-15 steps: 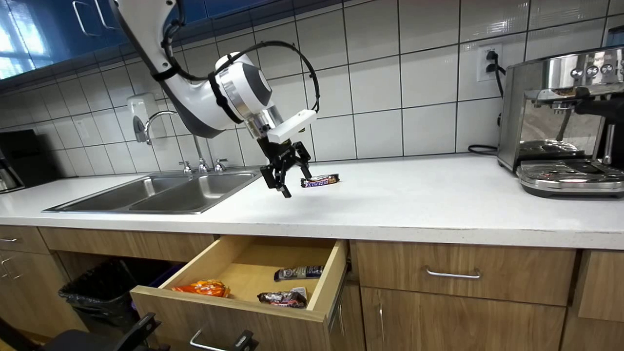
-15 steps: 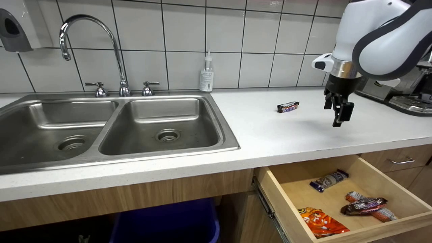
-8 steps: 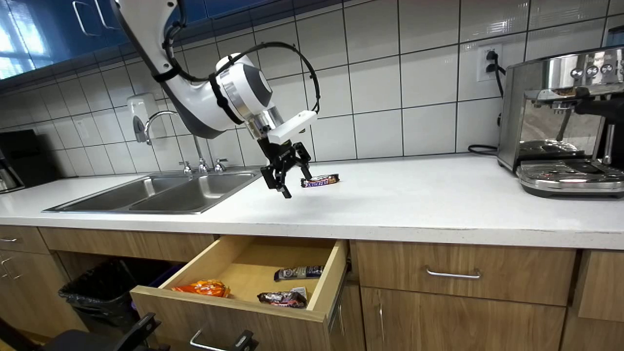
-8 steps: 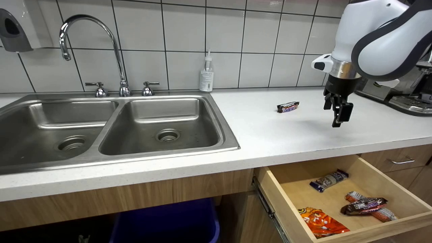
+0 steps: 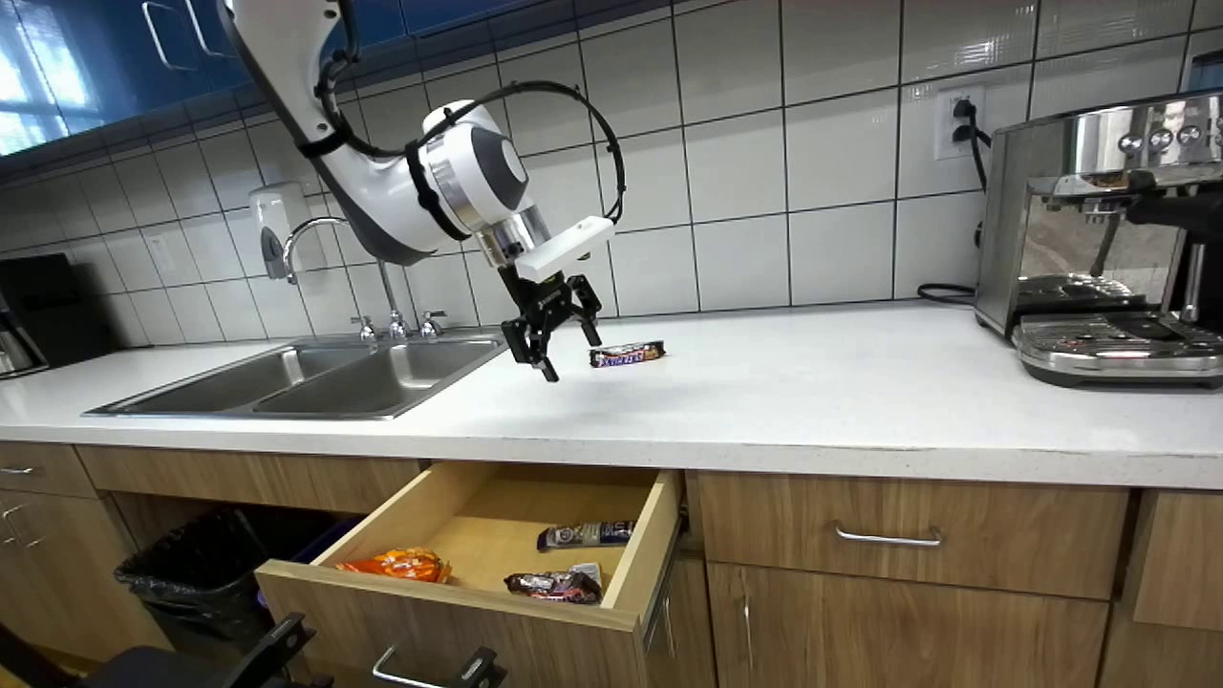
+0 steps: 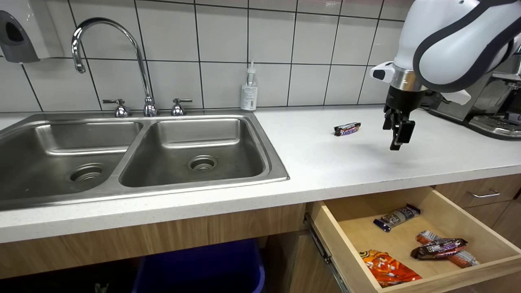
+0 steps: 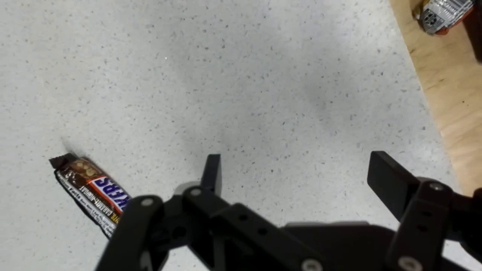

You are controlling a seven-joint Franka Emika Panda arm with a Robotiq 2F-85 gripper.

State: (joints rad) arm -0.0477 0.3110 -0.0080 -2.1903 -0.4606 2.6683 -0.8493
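Gripper [image 7: 295,160] hangs above the counter [image 7: 263,94], jaws wide apart. Snickers [image 7: 94,192] lies on the counter near it, a gap between them, partly hidden by the gripper in wrist view. Pulled-out drawer [image 6: 368,236] below: orange bag [image 6: 388,269], blue bar [image 6: 397,218], dark bar [image 6: 438,249] across an orange-silver bar [image 6: 465,259].
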